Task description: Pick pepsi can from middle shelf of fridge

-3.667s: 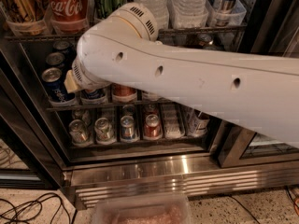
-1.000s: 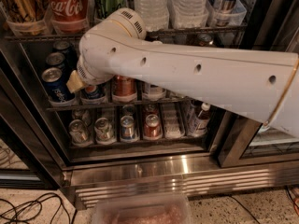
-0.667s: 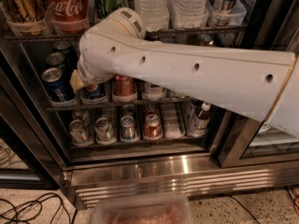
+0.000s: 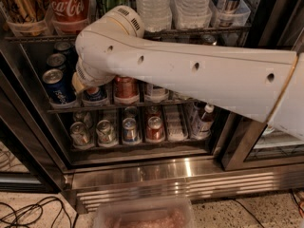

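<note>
On the middle shelf (image 4: 142, 103) of the fridge (image 4: 166, 175), the gripper (image 4: 81, 82) sits among the front cans (gripping or not, I cannot tell), with the blue pepsi can (image 4: 57, 88) just beside it, towards the fridge's left wall

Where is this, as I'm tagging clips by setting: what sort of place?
Likely a shop or office pantry: a display fridge stocked with soda cans and water bottles. The gripper is at the middle shelf, by the pepsi can.

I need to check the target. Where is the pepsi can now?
In the camera view, the pepsi can stands at the left front of the middle shelf, with the gripper just right of it, at the end of the arm.
</note>
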You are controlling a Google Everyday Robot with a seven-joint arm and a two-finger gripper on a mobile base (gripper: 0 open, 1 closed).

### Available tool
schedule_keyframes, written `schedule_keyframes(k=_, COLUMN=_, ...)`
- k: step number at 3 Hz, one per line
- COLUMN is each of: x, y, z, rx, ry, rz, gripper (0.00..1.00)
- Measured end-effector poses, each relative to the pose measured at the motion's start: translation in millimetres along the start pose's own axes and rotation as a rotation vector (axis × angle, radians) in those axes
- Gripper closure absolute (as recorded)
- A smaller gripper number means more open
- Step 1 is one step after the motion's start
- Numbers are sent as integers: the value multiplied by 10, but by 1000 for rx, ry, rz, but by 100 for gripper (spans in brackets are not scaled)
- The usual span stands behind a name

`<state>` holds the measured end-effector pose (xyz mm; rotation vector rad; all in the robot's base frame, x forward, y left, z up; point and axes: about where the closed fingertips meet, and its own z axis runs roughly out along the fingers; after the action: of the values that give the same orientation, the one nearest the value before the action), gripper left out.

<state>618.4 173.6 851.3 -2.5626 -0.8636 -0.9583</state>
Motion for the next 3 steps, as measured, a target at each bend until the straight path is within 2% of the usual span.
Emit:
schedule_keyframes(k=1, x=53, y=-78, z=-67, rx=11, ry=3, rz=-2, gripper=100)
schedule_keyframes(k=3, x=206, y=-194, z=-274, rx=22, ry=27, rz=-15, gripper=100)
